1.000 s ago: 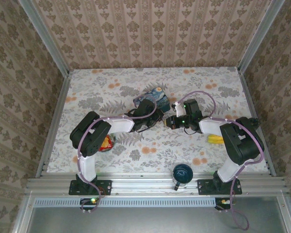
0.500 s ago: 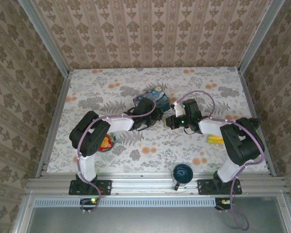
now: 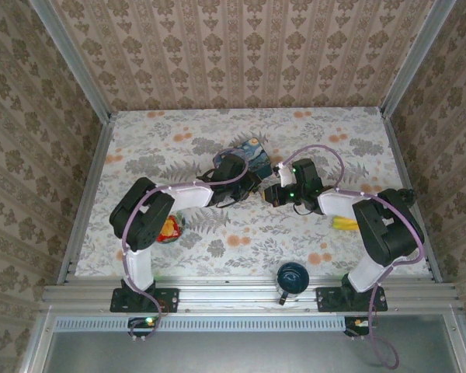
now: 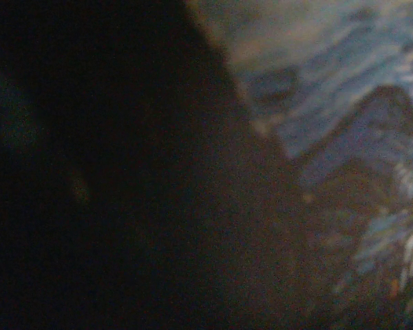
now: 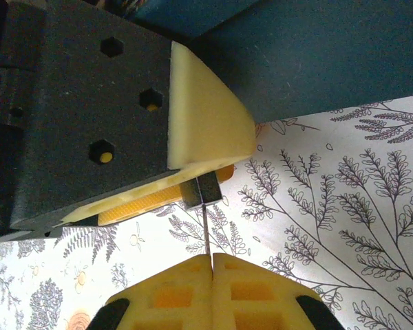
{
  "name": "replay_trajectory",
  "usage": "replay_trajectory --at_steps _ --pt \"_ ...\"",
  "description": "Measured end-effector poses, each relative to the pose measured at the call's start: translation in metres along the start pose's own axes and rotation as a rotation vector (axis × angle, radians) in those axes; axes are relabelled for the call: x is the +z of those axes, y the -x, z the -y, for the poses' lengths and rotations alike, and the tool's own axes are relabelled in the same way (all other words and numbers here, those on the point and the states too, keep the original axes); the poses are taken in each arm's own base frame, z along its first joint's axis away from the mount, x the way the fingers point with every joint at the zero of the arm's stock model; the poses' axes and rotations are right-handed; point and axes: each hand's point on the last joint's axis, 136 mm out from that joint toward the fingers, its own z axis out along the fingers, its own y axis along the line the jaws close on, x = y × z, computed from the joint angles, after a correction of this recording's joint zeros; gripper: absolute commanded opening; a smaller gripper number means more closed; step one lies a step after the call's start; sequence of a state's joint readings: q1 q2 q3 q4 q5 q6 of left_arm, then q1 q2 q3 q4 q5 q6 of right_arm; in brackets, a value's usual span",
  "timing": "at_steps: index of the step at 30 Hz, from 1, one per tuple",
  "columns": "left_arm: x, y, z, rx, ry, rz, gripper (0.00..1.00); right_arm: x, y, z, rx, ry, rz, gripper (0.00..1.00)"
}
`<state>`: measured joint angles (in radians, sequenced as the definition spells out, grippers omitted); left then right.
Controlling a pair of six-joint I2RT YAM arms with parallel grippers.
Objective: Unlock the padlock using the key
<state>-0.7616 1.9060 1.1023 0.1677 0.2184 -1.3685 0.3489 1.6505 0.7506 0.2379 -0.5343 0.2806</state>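
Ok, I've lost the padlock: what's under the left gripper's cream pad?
A small dark block, likely the padlock, peeks out beneath the pad; a thin metal strip leads to the right gripper. The rest is covered.

top cam: above and behind my bases, looking down from afar on the whole bench (image 3: 241, 233) | left wrist cam: right up against the blue painted tin (image 4: 344, 103), dark, blurred | right wrist cam: close, facing past my right pincer (image 5: 212, 260) toward tin wall and bench | shared: tin in all three
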Motion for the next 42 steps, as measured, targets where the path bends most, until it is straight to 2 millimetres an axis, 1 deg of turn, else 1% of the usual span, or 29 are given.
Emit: replay_trajectory --at_steps 10,14,20,31,42 --pt "-0.001 -0.003 0.006 -0.028 -0.008 -0.035 0.02 -0.008 0.003 -0.002 0.052 -0.048 -0.010 0.00" --pt "-0.001 -0.005 0.006 -0.034 -0.006 -0.044 0.02 -0.009 0.002 -0.002 0.058 -0.064 -0.015 0.00" --pt "-0.002 -0.006 0.006 -0.051 -0.001 -0.052 0.02 -0.009 0.003 -0.002 0.051 -0.085 -0.020 0.00" --pt "-0.002 -0.005 0.008 -0.070 0.010 -0.057 0.02 -0.010 0.006 -0.004 -0.013 -0.162 -0.009 0.00" --pt "-0.003 -0.006 0.009 -0.083 0.016 -0.068 0.02 -0.014 0.009 -0.004 0.011 -0.177 0.003 0.00"
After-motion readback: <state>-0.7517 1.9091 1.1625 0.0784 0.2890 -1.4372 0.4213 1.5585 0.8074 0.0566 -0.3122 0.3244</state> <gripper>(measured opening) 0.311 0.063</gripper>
